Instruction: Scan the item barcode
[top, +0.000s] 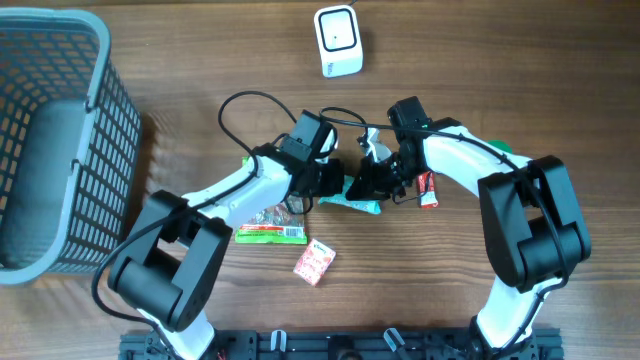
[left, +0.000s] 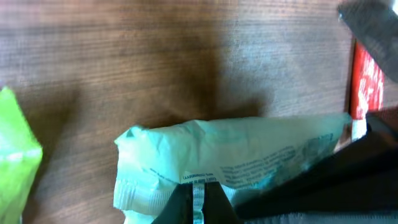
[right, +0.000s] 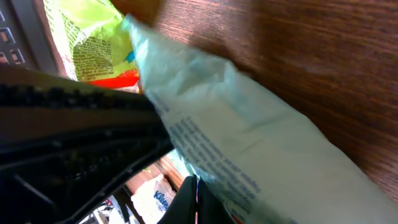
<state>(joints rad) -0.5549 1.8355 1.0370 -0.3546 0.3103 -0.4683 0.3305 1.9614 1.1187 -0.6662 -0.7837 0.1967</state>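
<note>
Centre frame, the left gripper (top: 328, 182) and right gripper (top: 378, 182) clench opposite ends of the mint packet (top: 360, 205). Open table (top: 200, 60) separates them from the scanner (top: 338, 40) at the top edge.

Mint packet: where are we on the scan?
Done: left pincer and right pincer are each shut on an end of the mint packet. In hand: the packet is mid-table between the arms, well short of the white scanner. Left: carry it to the scanner and present the barcode, not yet done. The green packet and red-white packet lie untouched.
</note>
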